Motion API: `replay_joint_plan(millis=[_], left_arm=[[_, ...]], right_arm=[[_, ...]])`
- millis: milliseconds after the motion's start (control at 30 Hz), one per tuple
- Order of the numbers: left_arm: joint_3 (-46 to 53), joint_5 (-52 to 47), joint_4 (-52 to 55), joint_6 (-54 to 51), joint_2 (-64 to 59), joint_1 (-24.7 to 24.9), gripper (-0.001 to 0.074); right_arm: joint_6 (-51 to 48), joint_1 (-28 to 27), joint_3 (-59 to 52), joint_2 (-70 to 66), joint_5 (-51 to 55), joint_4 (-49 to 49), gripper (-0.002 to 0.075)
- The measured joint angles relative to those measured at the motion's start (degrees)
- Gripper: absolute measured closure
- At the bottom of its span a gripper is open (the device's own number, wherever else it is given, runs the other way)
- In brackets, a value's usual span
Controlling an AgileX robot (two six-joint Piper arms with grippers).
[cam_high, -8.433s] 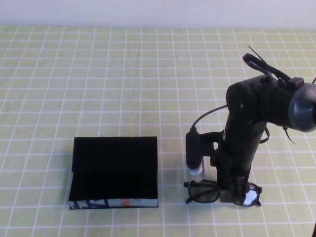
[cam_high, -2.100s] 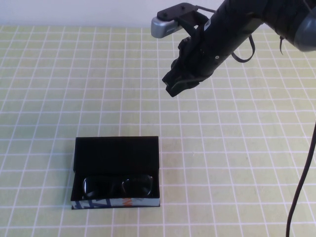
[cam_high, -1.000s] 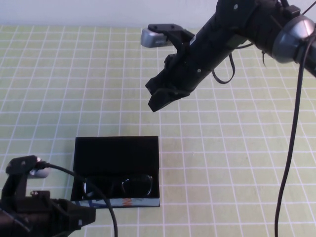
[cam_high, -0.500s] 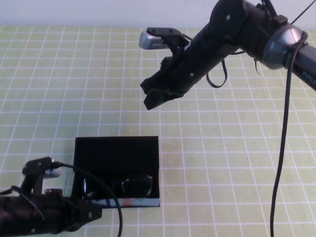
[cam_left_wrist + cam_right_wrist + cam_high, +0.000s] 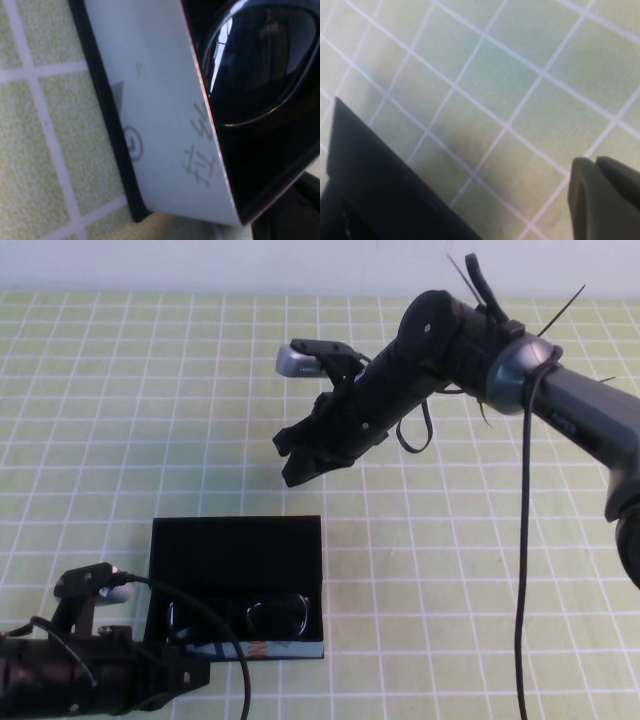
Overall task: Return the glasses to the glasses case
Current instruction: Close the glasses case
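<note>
The glasses case lies open on the green checked tablecloth, with its lid standing up at the far side. The glasses lie inside it, against the patterned front edge, lenses side by side. In the left wrist view the pale front wall of the case fills the middle and one dark lens shows just behind it. The left gripper is low at the near left corner of the case, touching or almost touching the front edge; I cannot tell if its fingers are spread or pressed together. Compared with one second ago, the left arm has moved a little more toward the case front. The right gripper hangs in the air beyond the far side of the case, well apart from it, and has come lower and nearer to the case than before. Its fingers are pressed together and hold nothing. A black cable hangs from the right arm, well to the right of the case. Nothing stands between the right gripper and the case lid.
</note>
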State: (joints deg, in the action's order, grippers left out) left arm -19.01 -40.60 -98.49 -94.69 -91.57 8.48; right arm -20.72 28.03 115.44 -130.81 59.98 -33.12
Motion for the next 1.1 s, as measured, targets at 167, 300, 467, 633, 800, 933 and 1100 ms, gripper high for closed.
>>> replay_joint_plan(millis=[167, 300, 467, 633, 800, 933, 1100], left_arm=[[0.0, 0.0, 0.0, 0.0, 0.0, 0.0, 0.0737], [0.0, 0.0, 0.0, -0.1, 0.0, 0.0, 0.0737], [0.0, 0.0, 0.0, -0.5, 0.0, 0.0, 0.0737], [0.0, 0.0, 0.0, -0.9, 0.0, 0.0, 0.0737], [0.0, 0.0, 0.0, -1.0, 0.0, 0.0, 0.0737], [0.0, 0.0, 0.0, -1.0, 0.0, 0.0, 0.0737], [0.0, 0.0, 0.0, -1.0, 0.0, 0.0, 0.0737]], right_arm=[[1.1, 0.0, 3.1, -3.4, 4.1, -0.1, 0.0737], [2.5, 0.0, 5.3, -5.4, 7.9, -0.1, 0.0737], [3.1, 0.0, 5.4, -6.0, 9.4, 0.2, 0.0737], [3.2, 0.2, 5.5, -6.0, 9.7, 0.2, 0.0737], [4.1, 1.7, 5.5, -6.0, 9.7, 0.2, 0.0737], [4.3, 3.0, 4.5, -4.4, 9.7, 0.3, 0.0737], [4.3, 3.7, 0.7, -0.1, 9.7, 0.7, 0.0737]])
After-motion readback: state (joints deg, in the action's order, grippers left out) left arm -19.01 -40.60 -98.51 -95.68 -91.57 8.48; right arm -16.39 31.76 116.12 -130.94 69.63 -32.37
